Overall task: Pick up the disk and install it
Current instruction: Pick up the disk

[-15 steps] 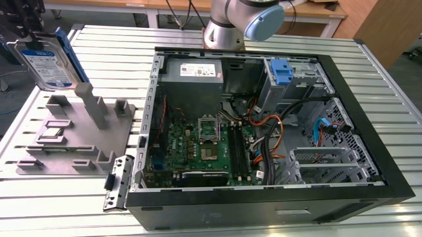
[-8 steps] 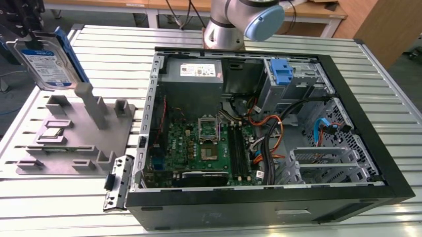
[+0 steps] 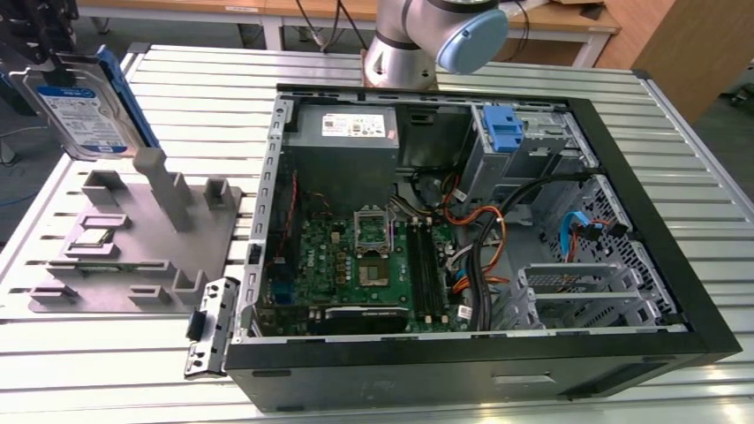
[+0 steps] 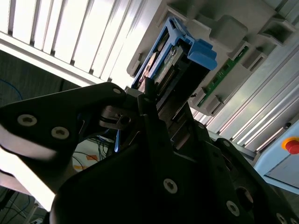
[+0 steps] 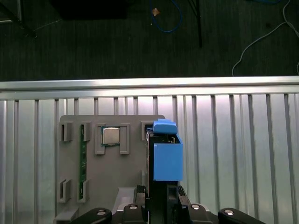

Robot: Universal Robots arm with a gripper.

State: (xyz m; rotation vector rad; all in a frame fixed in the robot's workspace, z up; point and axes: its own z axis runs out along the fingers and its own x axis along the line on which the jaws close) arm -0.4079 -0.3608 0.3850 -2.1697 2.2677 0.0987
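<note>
Currently gripper [image 3: 49, 46] is at the far corner of the slatted table [image 3: 212, 71], on the exterior view's left. Jaws clamped on the disk [image 3: 80, 110], which hangs upright, clear of the grey fixture plate [image 3: 141, 256] beneath.

Disk label is white and blue, facing the exterior camera; print too small to read. Blue rails run along its edges.

First wrist view: disk [image 5: 167, 161] seen edge-on over the plate [image 5: 112, 172], near the table's edge. A square chip [image 5: 111, 136] and a green memory stick [image 5: 83, 158] sit in plate slots beside it.

Open computer case [image 3: 659, 203] is well apart, mid-table. Its power supply [image 3: 348, 128] has a white sticker, unreadable.
</note>
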